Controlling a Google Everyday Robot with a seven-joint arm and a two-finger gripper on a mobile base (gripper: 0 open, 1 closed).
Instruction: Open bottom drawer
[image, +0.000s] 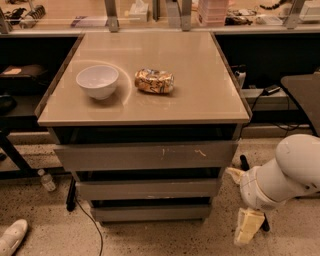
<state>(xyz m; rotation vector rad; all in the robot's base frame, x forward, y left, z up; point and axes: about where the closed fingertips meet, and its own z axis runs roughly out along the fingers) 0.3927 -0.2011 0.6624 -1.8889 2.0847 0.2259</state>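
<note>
The bottom drawer is the lowest and narrowest of three grey drawers under the tan tabletop. Its plain front sits flush and shut, close to the floor. Above it are the mid-width drawer and the widest drawer, which has pale scratches; both are shut. My gripper hangs pointing down at the end of the white arm. It is to the right of the cabinet, near the floor at about the bottom drawer's height, and is not touching it.
A white bowl and a drink can sit on the tabletop. On the floor are a small bottle, a white shoe and a cable at the left. A dark surface stands at the right.
</note>
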